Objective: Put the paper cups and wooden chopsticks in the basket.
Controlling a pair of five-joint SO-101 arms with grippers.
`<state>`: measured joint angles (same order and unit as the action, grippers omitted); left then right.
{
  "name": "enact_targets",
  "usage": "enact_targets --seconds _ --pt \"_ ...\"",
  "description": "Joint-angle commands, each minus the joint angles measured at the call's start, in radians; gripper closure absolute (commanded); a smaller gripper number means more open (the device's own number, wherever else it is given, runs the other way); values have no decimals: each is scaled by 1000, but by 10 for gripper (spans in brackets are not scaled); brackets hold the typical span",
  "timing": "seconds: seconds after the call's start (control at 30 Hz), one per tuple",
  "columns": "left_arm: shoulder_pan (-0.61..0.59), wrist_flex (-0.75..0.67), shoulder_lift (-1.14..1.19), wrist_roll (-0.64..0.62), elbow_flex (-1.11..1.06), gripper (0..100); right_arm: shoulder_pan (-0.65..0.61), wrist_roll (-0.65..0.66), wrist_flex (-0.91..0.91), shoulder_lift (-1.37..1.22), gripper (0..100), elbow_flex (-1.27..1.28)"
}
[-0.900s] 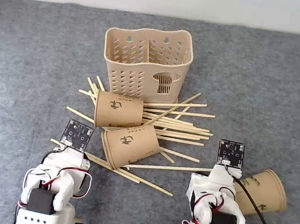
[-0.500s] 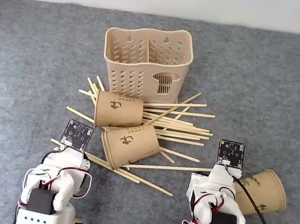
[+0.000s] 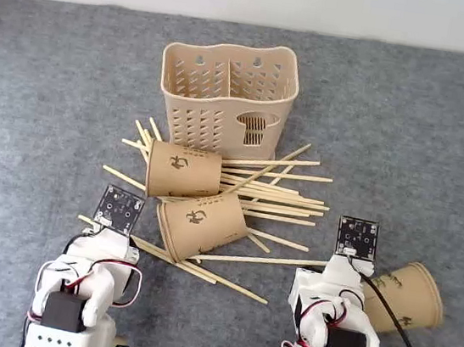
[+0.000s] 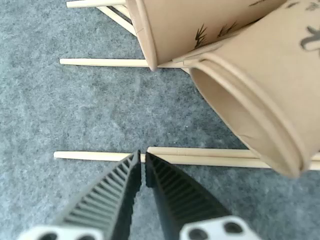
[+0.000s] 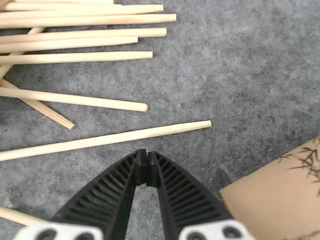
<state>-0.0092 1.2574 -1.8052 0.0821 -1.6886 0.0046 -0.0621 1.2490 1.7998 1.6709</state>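
– Well, what carries everything?
– A grey, felt-like table. The biggest thing on it is the basket. It stands upright near the middle of the far edge, and a partition splits it into two compartments.

– And the arms?
– Both sit at the near edge. The left arm is toward the near left corner and the right arm toward the near right one.

– Where are the cups?
– There are three, all lying on their sides on the table, outside the basket. The first paper cup lies just in front of the basket, mouth toward the left edge. The second paper cup lies right against it on the near side, its mouth turned toward the near left corner. The third paper cup is well apart from those two, beside the right arm, with its mouth toward the right edge.

– The chopsticks?
– The chopsticks lie in a loose heap in front of the basket, under and around the first two cups. Most of them fan out toward the right edge. A few long ones lie between the two arms.

– And the jaws?
– The left gripper has its jaws together with nothing between them. Its tips are over a chopstick, near the second cup's mouth. The right gripper is also pressed together on nothing. Its tips are just short of a single chopstick, and the third cup's wall is close beside it.
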Motion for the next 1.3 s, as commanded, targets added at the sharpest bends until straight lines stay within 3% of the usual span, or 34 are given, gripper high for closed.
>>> enact_targets --seconds 0.0,0.97,1.27 --pt "9 3 -12 8 5 986 -4 9 5 13 987 14" --pt "8 3 -11 9 5 986 -5 9 5 13 987 14" --pt "8 38 -11 12 102 986 -5 9 5 13 987 14"
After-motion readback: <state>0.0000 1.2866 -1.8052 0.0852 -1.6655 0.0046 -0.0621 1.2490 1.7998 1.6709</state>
